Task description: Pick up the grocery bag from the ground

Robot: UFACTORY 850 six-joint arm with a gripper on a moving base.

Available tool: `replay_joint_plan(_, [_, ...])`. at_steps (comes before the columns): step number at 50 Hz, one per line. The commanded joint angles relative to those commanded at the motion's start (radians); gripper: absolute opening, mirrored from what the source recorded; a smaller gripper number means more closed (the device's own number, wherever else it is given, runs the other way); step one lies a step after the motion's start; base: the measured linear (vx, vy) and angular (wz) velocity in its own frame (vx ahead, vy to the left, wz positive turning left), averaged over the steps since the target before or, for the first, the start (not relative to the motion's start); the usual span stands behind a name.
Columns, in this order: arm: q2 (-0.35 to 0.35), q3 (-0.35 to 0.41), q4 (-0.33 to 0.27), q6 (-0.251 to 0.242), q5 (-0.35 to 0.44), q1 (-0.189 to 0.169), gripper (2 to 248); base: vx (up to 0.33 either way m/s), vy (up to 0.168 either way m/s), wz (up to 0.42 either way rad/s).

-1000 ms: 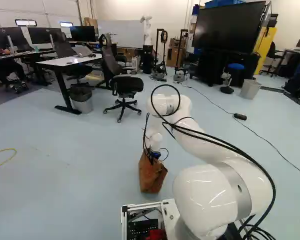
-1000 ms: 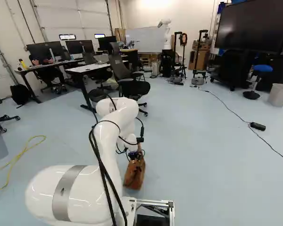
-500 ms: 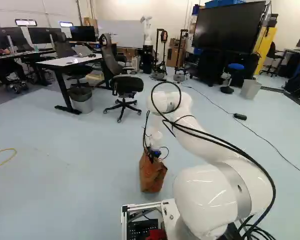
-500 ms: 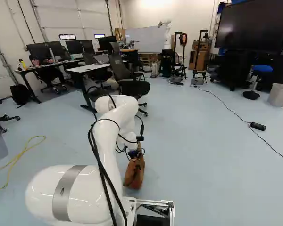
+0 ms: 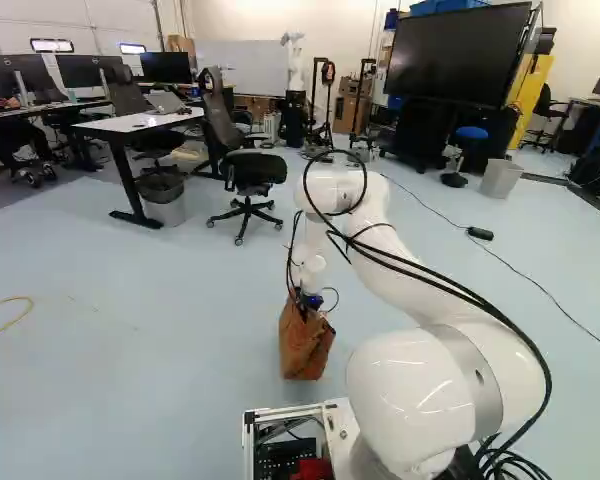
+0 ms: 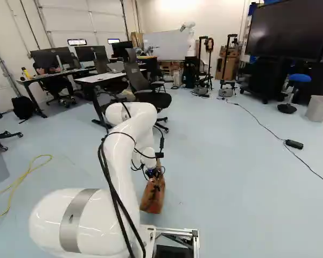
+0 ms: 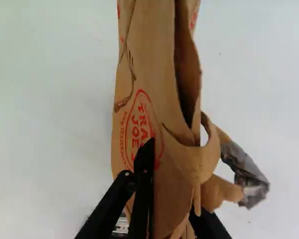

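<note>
Gripping bag (image 5: 306,345) with gripper (image 7: 172,179), closed on paper from both sides, between fingers (image 7: 147,159). Reaching down to its upper part, presumably to keep weight below wrist during a lift. Pinching folded paper there, probably for thinner stock and no need to squeeze the full body. Working near base (image 5: 290,412), well short of chair (image 5: 250,174) on far side and well right of yellow cable (image 6: 26,174), likely handy for a short reach and free room to lift. Leaving paper loop (image 7: 212,155) and grey scrap (image 7: 246,174) sticking out beside fingers, apparently outside the pinch, so unlikely to carry load. Relative to gripper: directly below in both base views, with top caught between fingers and body down toward floor (image 5: 160,320); in wrist view, extending ahead from the grip. Near in scene, left of arm's (image 5: 435,385) big lower joint in left base view, right of it in right base view. Roughly upright, slightly tilted. Cannot tell whether touching floor or just above. Judged as grasp made, lift at most barely begun. Next: raise straight up, gently, watch for tearing or slipping at the pinch
</note>
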Motion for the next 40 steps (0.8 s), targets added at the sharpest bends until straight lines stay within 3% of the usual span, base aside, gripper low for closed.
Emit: replay_joint_plan(40, [0.151, 0.129, 0.0, 0.0, 0.0, 0.0, 19, 0.0, 0.0, 0.0])
